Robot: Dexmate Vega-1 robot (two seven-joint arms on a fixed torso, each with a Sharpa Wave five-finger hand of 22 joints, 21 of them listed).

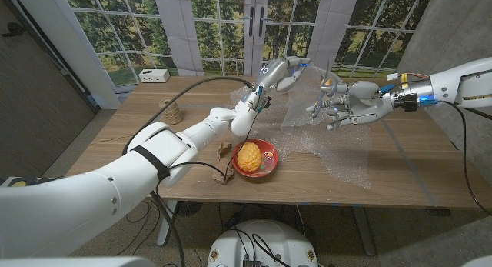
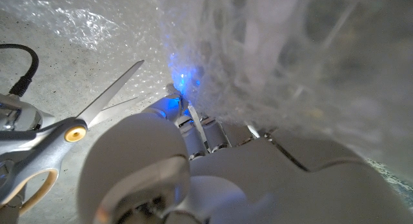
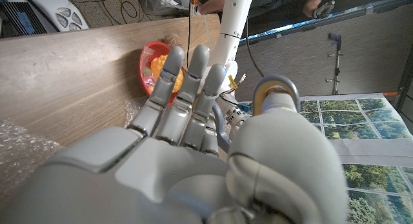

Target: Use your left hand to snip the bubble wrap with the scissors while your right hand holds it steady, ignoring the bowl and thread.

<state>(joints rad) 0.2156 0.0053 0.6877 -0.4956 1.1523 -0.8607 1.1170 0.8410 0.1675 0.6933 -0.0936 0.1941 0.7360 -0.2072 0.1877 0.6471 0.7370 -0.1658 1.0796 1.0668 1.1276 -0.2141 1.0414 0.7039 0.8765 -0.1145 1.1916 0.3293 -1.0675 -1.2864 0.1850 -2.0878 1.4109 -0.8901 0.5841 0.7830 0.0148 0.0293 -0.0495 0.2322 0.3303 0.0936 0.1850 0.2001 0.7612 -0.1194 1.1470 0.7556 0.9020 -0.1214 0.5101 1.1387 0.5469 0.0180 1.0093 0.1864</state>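
1. A wooden table spans the middle of the frame.
2. Along the top, a backdrop of windows shows green trees.
3. At upper left stands a dark grey wall panel.
4. A small white box sits at the table's far left corner.

The table is made of wood, brown with lines in it. A red bowl sits near the front edge, in the middle, with a bumpy yellow thing inside it. Small brown scraps lie just left of the bowl. A clear sheet of bubble wrap lies on the right part of the table, and its far end is lifted up off the wood. A spool of tan thread stands on the left side, far back. A little white box sits at the far left corner.
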